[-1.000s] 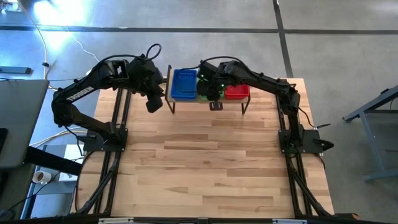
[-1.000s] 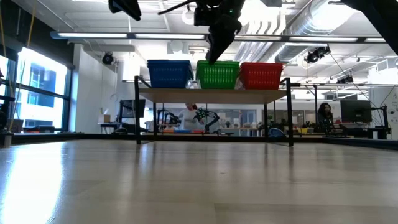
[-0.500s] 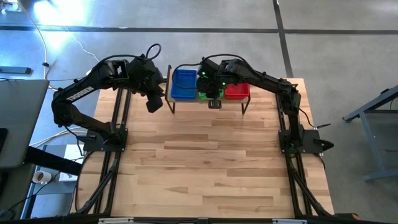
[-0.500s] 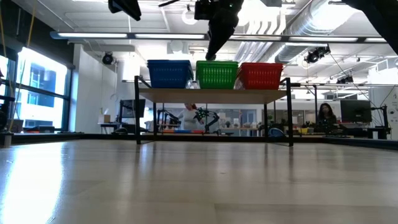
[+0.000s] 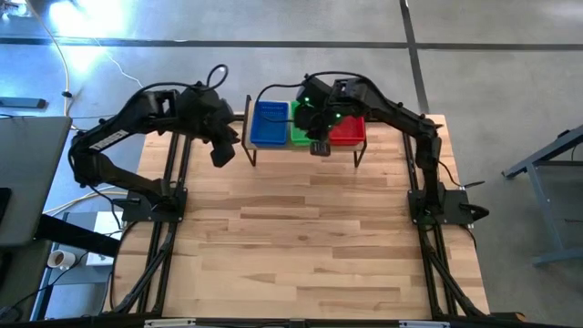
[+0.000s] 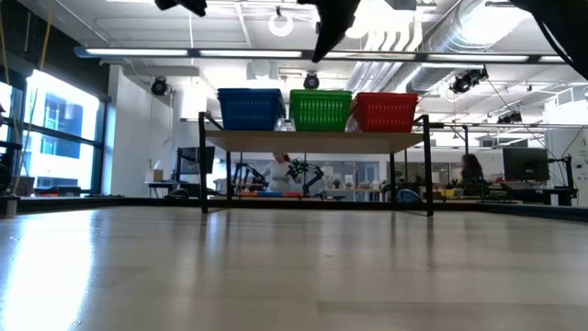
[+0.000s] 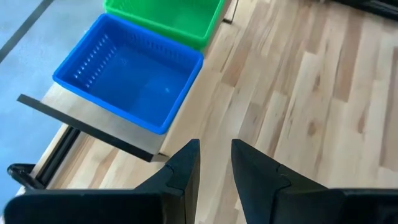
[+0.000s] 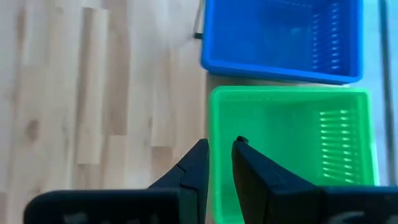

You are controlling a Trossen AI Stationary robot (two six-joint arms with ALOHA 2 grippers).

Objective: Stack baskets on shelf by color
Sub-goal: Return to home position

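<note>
Baskets (image 6: 319,110) stand three in a row on the wooden shelf (image 6: 312,140), upper centre of the high view. The right gripper (image 5: 319,148), fingers drawn to a slim gap and holding nothing, hangs over the front rim of the green basket (image 5: 299,135). Just left of green sits the blue basket (image 5: 270,124), and just right the red basket (image 5: 351,135), part hidden by the arm. The left gripper (image 5: 221,153), likewise nearly closed and empty, hovers off the shelf's left end, above the table (image 5: 301,246).
</note>
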